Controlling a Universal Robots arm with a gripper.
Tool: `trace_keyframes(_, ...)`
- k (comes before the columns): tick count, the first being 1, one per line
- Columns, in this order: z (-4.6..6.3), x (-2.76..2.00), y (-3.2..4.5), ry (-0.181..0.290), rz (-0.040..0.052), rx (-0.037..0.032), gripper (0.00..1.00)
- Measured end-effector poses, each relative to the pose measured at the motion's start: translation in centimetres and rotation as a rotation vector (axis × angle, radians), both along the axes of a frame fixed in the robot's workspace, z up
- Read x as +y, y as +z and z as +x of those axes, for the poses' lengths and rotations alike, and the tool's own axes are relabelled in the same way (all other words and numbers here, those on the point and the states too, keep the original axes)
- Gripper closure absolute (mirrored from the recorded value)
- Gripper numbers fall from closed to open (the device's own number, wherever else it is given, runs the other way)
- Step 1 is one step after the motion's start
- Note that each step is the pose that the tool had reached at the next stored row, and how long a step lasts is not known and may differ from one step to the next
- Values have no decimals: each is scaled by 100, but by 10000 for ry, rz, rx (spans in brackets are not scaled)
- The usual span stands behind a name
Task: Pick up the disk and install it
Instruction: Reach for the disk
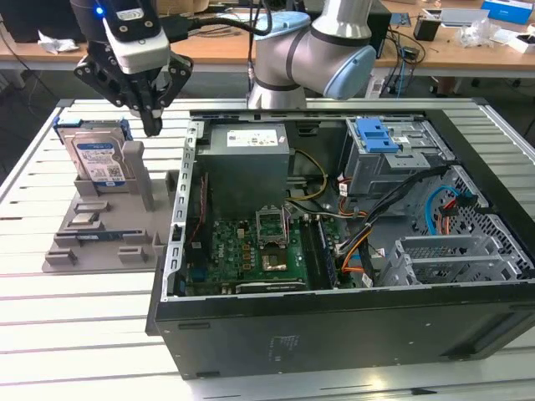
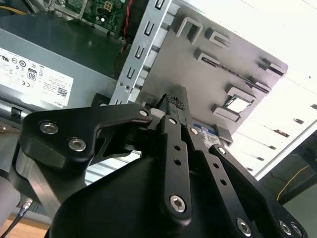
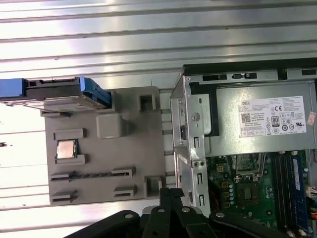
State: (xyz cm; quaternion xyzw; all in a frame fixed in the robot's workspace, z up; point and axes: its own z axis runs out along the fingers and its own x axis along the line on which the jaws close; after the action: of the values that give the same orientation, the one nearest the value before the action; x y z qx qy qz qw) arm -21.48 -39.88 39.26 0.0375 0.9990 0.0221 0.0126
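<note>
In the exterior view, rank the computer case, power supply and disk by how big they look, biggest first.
1. computer case
2. power supply
3. disk, clearly the smallest

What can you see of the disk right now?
The disk is a silver metal drive with a white-and-blue label, framed by a blue plastic bracket. It stands on edge in the grey holder, on the exterior view's left of the open computer case. Only the holder touches it; the tool hangs shut beside its top corner, apart.
</note>
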Motion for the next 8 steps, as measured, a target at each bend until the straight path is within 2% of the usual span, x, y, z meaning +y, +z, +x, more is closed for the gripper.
trace_keyframes(8, -206, 0, -4, 0, 0, 0, 89)
